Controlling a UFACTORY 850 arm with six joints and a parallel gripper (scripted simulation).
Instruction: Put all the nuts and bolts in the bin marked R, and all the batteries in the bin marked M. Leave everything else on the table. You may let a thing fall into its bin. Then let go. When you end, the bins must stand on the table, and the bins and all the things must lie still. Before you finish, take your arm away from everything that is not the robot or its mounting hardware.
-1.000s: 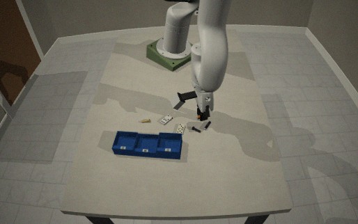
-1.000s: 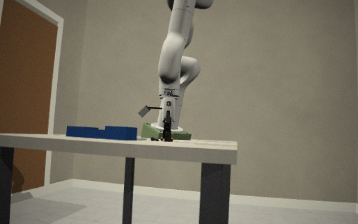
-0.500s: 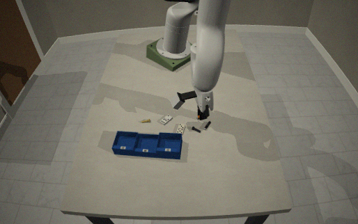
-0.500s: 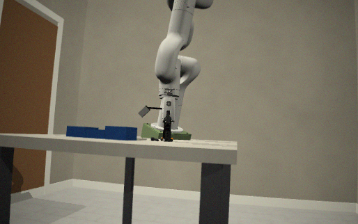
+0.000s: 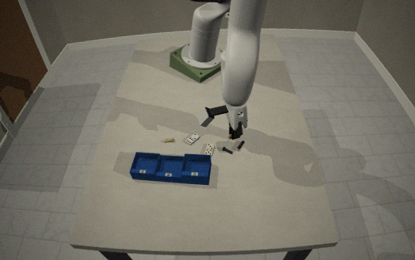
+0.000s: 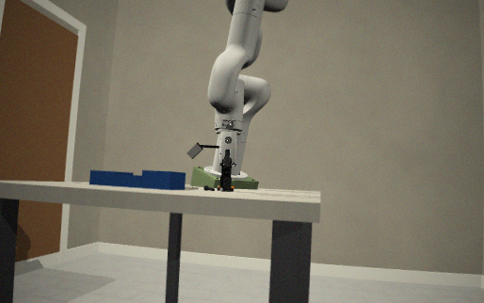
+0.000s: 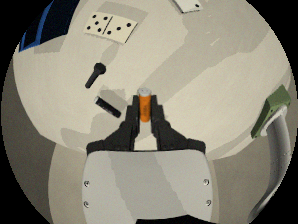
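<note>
Gripper [image 7: 143, 124] down at the table [image 5: 258, 218], a little toward the base side of centre, fingers pinched on the orange battery [image 7: 143, 110]. The battery lies between the pads lengthwise and its far end pokes out ahead of the tips. It seems to rest on the surface yet.

Just beside it, toward the near edge: a black bolt [image 5: 227, 150] and a second short dark piece [image 5: 241, 144], likely a battery. Two dominoes [image 5: 192, 139] and a small tan piece [image 5: 169, 140] sit further toward the left edge. Blue three-compartment bin [image 5: 171, 176] stands near the left part of the near edge; label letters too small to read.

For the lift: go straight up first, so the fingers do not brush the bolt. Confirm which compartment carries M before travelling. Release low over that compartment, centred, so the battery does not bounce out.
</note>
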